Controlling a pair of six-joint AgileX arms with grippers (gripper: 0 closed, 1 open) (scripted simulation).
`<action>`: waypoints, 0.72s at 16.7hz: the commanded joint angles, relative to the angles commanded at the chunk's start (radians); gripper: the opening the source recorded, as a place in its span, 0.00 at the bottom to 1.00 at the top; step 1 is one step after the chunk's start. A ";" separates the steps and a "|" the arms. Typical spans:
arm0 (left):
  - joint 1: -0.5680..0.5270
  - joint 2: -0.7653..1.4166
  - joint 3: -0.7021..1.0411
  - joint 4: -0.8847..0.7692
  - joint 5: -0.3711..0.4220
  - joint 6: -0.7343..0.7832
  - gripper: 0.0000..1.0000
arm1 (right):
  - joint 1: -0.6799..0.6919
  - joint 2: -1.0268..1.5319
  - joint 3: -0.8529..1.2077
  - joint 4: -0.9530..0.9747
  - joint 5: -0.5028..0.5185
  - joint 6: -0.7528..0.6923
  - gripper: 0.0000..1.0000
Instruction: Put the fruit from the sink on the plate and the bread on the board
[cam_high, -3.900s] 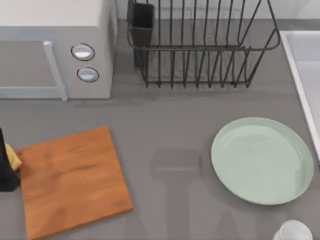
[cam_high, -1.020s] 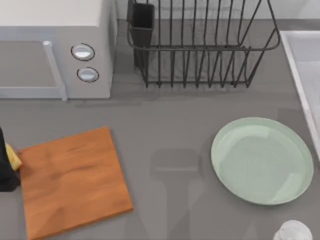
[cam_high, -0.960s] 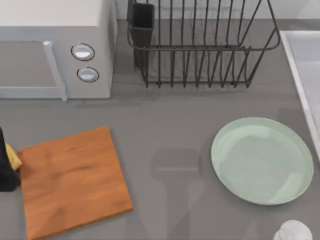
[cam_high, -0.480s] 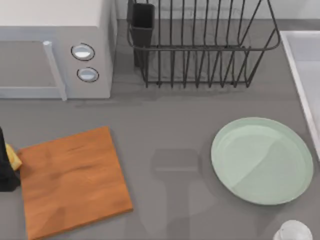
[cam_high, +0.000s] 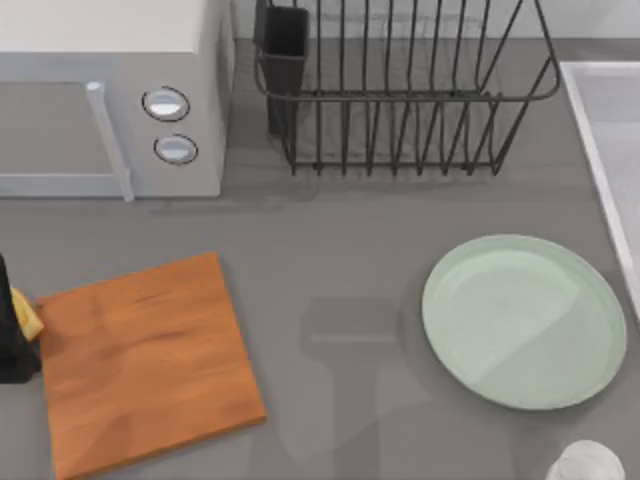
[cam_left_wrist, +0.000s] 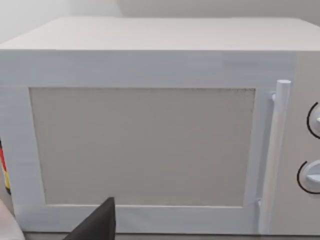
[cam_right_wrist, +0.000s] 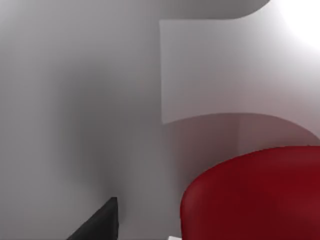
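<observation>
The orange-brown board lies at the table's front left. A bit of the yellow bread peeks out at the board's left edge, right against the black body of my left gripper at the picture's edge. The mint-green plate sits bare at the right, beside the sink. In the right wrist view the glossy red fruit looms very close inside the pale sink basin, with a dark tip of my right gripper beside it.
A white microwave stands at the back left, and the left wrist view faces its door. A black wire dish rack stands at the back middle. A small white round object sits at the front right.
A shadow has shifted across the plate. The bread, the board and my left gripper have not moved.
</observation>
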 joint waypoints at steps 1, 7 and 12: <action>0.000 0.000 0.000 0.000 0.000 0.000 1.00 | 0.000 0.000 0.000 0.000 0.000 0.000 1.00; 0.000 0.000 0.000 0.000 0.000 0.000 1.00 | 0.000 0.000 0.000 0.000 0.000 0.000 0.62; 0.000 0.000 0.000 0.000 0.000 0.000 1.00 | 0.000 0.000 0.000 0.000 0.000 0.000 0.25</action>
